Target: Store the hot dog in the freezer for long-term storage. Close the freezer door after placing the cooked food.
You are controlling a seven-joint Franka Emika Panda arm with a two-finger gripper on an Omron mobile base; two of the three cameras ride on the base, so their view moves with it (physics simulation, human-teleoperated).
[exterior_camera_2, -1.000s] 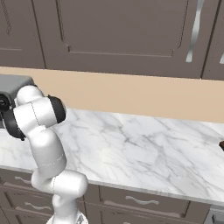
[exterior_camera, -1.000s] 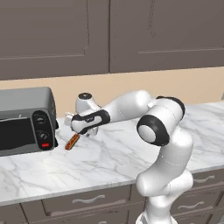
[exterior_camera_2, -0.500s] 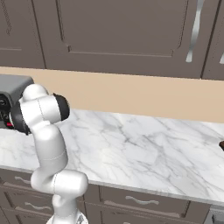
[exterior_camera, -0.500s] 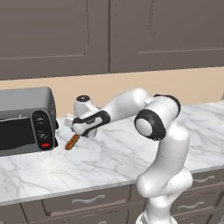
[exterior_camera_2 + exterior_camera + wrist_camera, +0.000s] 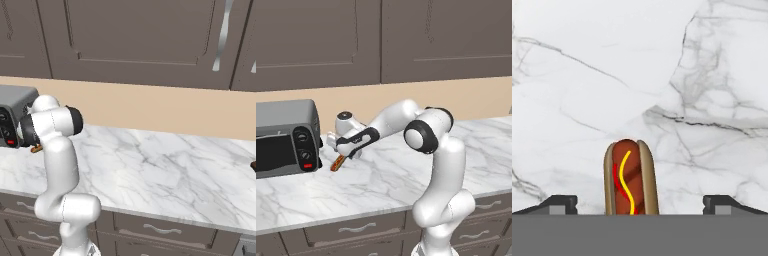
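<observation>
The hot dog is small, with an orange-brown bun, a dark red sausage in the middle and thin wavy lines of yellow and red sauce on top. It lies flat on the white marble counter, sausage side up. From the left base view, the hot dog sits just beside the grey toaster oven, by its front corner near the dials.

You see hot dog: orange-brown bun, dark red-brown sausage, wavy yellow and red lines on top. Your counter: white marble, grey veins. Toaster oven: grey body, black front, red button. Cabinets dark grey-brown; wall strip beige. Drawers same grey-brown, silver handles. Your arm: white, black joints.
</observation>
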